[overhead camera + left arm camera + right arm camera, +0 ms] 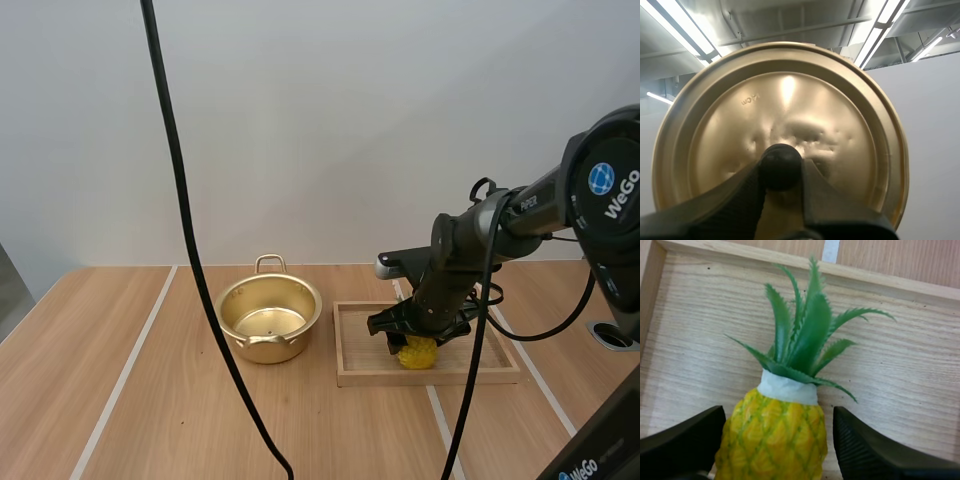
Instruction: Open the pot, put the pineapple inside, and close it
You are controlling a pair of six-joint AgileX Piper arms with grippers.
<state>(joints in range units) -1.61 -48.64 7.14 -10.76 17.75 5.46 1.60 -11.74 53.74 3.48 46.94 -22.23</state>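
Locate the pot at centre-left of the high view. It is a thin, round vessel of gold-coloured metal with two loop handles, standing uncovered on the wood-grain table.

The lid is a shallow gold disc with a raised rim and a faintly dented centre. The left gripper is clamped on the lid's round black knob, one finger on each side.

At centre-right of the high view, note the rectangular wooden tray with its low rim. The pineapple lies on the tray floor. It has a yellow body with diamond patterning, a white collar and serrated green leaves.

The right gripper is lowered over the fruit. Its ribbed black fingers stand apart, flanking the body. A sliver of tray wood shows beside one finger.
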